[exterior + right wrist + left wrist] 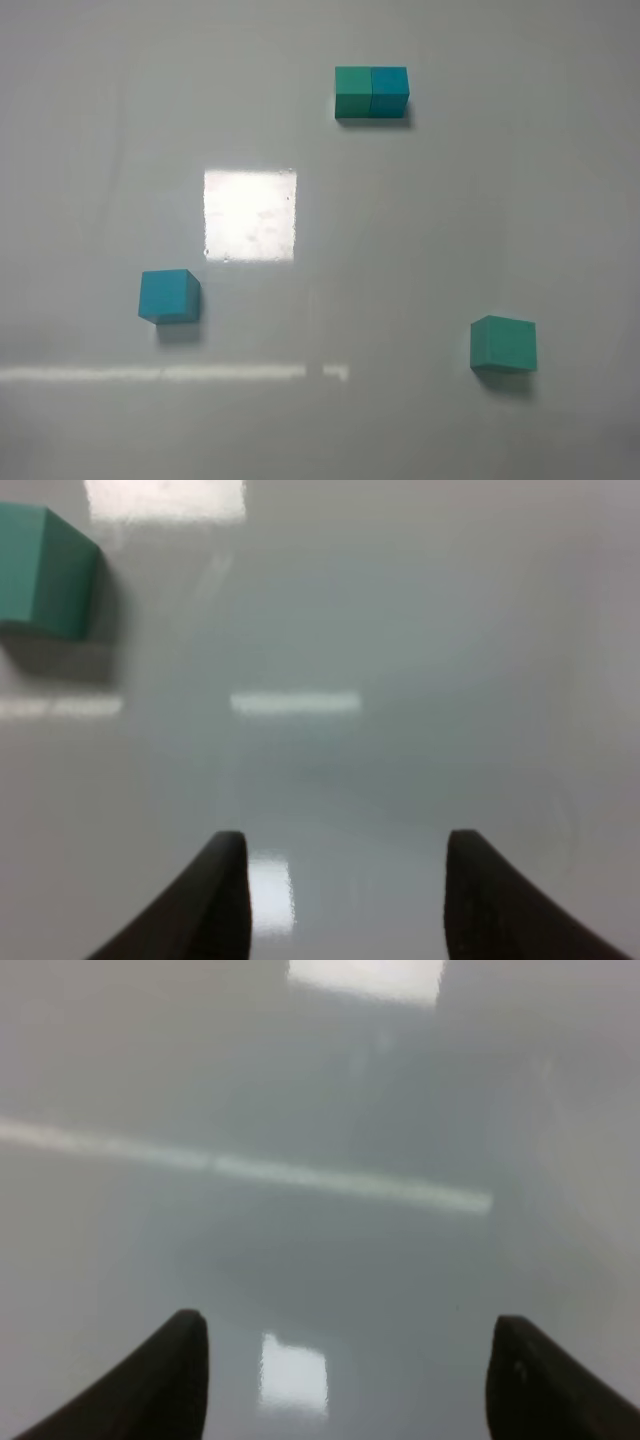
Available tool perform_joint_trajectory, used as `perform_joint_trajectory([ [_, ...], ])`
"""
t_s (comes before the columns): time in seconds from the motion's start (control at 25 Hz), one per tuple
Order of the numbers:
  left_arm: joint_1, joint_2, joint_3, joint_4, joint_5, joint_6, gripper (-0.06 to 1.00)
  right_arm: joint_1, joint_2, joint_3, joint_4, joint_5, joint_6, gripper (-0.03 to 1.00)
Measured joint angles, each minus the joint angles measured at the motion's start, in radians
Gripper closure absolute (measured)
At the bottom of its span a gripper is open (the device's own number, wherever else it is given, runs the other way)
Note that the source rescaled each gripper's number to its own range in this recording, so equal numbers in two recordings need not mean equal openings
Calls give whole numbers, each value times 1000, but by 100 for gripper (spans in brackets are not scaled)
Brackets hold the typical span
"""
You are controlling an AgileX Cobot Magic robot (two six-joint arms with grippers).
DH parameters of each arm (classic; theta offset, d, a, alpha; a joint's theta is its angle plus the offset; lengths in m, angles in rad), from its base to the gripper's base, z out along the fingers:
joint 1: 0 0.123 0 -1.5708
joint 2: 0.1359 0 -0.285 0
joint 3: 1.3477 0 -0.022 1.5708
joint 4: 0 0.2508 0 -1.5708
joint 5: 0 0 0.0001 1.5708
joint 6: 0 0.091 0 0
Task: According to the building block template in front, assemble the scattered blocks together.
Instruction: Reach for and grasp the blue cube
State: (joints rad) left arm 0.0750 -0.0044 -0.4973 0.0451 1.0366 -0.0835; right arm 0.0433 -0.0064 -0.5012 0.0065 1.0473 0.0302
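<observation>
Hanging nearest the lens as dark fingertips (pixel 160 1380) of the left hand (pixel 345 1380), spreading wide over glossy grey tabletop (pixel 320 1260) and gripping nothing. Doing likewise with the right hand (pixel 345 895): standing open and empty, with the sea-green cube (pixel 45 570) lying well ahead and off to one side, clear of both fingers.

Sitting at the near right of the high view as that sea-green cube (pixel 503 343), turning its edges slightly askew and keeping open room on every side. Resting well apart at the near left as the teal-blue cube (pixel 167 296), also standing free all round. Lying at the far side, just right of centre, as the building block template (pixel 371 92), joining its sea-green half on the left flush to its teal-blue half on the right. Leaving a broad stretch of tabletop between the three, showing only a bright glare patch (pixel 250 214) in the middle.
</observation>
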Motion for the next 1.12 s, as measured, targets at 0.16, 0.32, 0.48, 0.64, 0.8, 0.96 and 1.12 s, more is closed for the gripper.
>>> perform_joint_trajectory([
  [0.16,0,0,0,0,0,0,41,0,0,0,0,0,0,95],
  [0.32,0,0,0,0,0,0,41,0,0,0,0,0,0,95],
  [0.48,0,0,0,-2,0,4,41,0,0,0,0,0,0,95],
  [0.64,0,0,0,-4,0,6,41,0,0,0,0,0,1,95],
  [0.8,0,7,-40,-59,0,91,41,0,0,0,0,0,1,95],
  [0.96,0,133,-173,-100,7,166,41,0,0,0,0,0,1,95],
  [1.12,0,327,-322,-131,0,382,41,0,0,0,0,0,1,95],
])
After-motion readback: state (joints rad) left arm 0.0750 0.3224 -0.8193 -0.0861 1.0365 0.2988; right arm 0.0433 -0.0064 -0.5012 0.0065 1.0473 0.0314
